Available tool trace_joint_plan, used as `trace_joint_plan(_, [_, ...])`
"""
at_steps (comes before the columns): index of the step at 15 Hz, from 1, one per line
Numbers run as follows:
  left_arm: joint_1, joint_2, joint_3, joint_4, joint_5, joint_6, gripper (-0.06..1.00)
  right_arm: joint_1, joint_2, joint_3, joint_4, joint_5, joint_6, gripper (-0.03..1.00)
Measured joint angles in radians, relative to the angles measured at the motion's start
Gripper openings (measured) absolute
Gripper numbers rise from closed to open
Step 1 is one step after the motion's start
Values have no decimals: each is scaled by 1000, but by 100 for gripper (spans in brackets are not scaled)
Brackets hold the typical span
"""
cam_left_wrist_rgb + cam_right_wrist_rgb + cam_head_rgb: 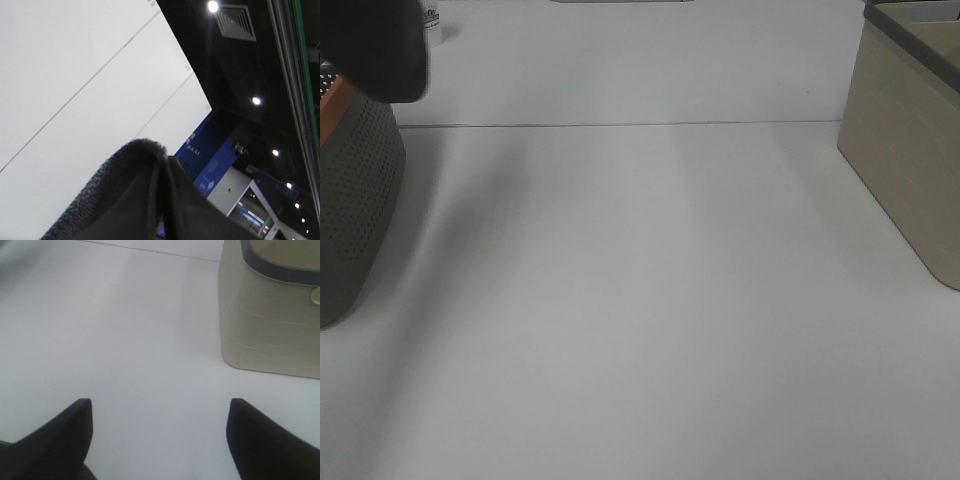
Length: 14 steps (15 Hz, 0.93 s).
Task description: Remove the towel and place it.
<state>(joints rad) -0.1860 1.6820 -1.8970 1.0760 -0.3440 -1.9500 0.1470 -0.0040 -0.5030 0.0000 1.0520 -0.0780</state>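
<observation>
— Towel against the jaws: where does it sit?
— Only the left wrist view shows it. A charcoal plush fold with a nubby, rounded ridge humps up right where the left gripper's jaws would be and hides them. Whether they pinch it, I cannot tell. The right gripper has its jaws spread wide over the white table.
— And from above?
— A blurred dark mass over the perforated grey basket, which is orange at the rim. Cloth or arm, I cannot tell. The smooth beige basket, dark-rimmed, stands on the right, near the right gripper.
</observation>
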Motion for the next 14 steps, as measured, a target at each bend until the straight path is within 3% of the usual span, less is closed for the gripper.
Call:
trace_joint_plan(3, [-52, 4, 0, 261, -98, -80, 0, 0, 0, 0, 0, 0, 0, 74])
trace_joint_plan(6, [-54, 11, 0, 580, -310, -328, 0, 0, 0, 0, 0, 0, 0, 74])
trace_joint_plan(7, [-54, 21, 0, 634, -394, -384, 0, 0, 0, 0, 0, 0, 0, 74])
trace_joint_plan(10, [-54, 57, 0, 665, -613, -413, 0, 0, 0, 0, 0, 0, 0, 74])
trace_joint_plan(14, [-54, 133, 0, 674, -706, -359, 0, 0, 0, 0, 0, 0, 0, 74])
